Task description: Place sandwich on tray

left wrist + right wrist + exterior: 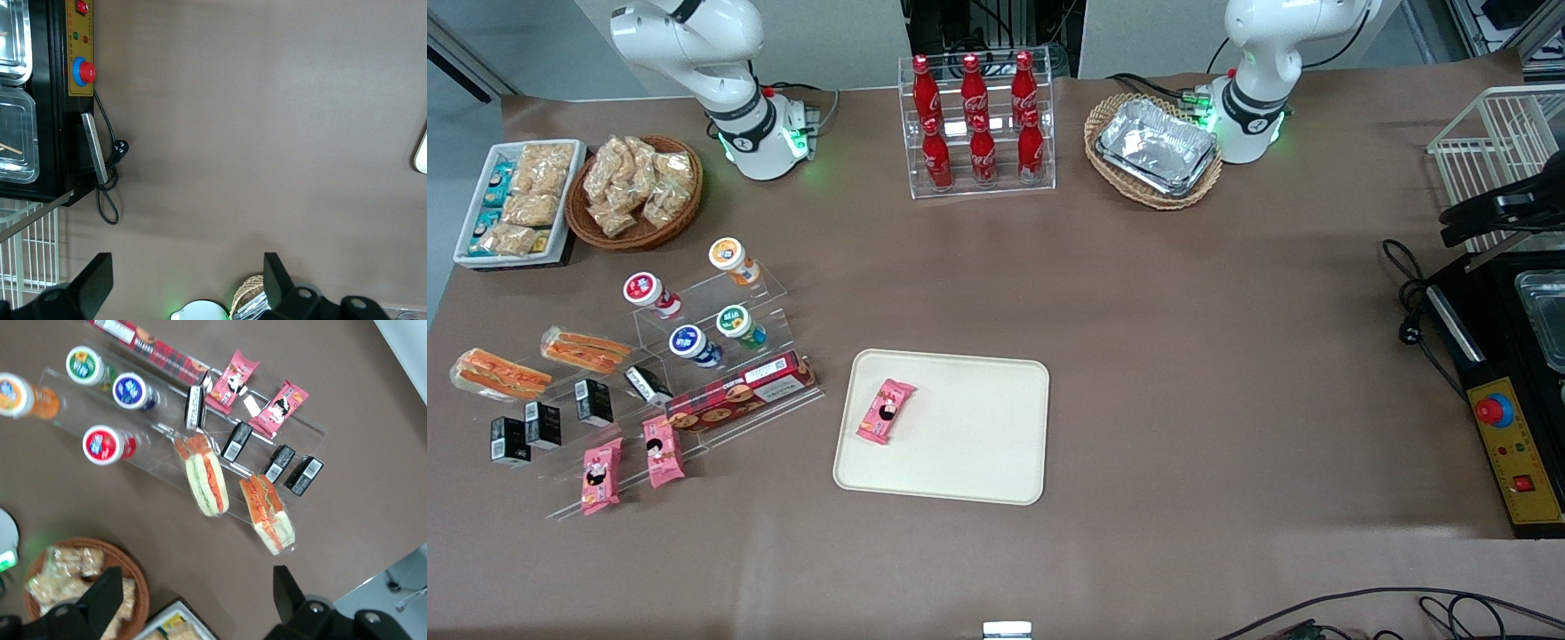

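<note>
My claw (193, 608) hangs high over the working arm's end of the surface (1183, 356), its two dark fingers spread wide with nothing between them; only their tips show, and the rest of the claw is cut off at the frame edge. Below it, one sandwich (202, 475) lies on a step of the clear acrylic stand (769, 280). It is a soft white-bread wedge with orange-red filling under glossy plastic wrap. The other sandwich (268, 513), of the same kind, lies just beside it, apart from it and tilted a little differently. In the front view both wedges (585, 349) (501, 373) sit well apart from the tray (978, 427), a flat, matte, cream rectangle with rounded corners and a low rim. A crinkly pink snack packet (887, 411) rests on the tray. Small glossy black boxes (237, 441) stand near the sandwiches, their print too small to read. The stand's clear steps are hard to trace against the brown surface.
</note>
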Available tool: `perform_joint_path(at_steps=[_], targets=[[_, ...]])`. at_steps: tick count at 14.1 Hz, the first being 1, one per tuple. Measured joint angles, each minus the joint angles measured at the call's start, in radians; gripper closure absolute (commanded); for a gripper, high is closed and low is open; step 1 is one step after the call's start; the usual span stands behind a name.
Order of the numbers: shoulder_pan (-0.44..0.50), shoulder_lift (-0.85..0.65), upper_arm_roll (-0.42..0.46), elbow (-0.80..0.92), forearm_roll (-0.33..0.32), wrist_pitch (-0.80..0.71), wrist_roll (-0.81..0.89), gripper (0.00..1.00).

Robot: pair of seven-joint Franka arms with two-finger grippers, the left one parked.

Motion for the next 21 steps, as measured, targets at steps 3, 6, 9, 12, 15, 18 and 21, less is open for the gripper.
perform_joint_path(at_steps=[3, 6, 9, 12, 15, 18, 21], targets=[[-0.025, 0.025, -0.026, -0.013, 0.022, 0.045, -0.198, 0.00], [-0.035, 0.078, -0.053, -0.022, 0.043, 0.106, -0.355, 0.00], [-0.036, 0.136, -0.075, -0.023, 0.085, 0.169, -0.512, 0.00], [-0.042, 0.189, -0.084, -0.023, 0.108, 0.208, -0.642, 0.00], [-0.057, 0.231, -0.085, -0.029, 0.136, 0.236, -0.719, 0.00], [-0.072, 0.248, -0.086, -0.078, 0.147, 0.301, -0.736, 0.00], [-0.075, 0.250, -0.088, -0.160, 0.163, 0.393, -0.739, 0.00]])
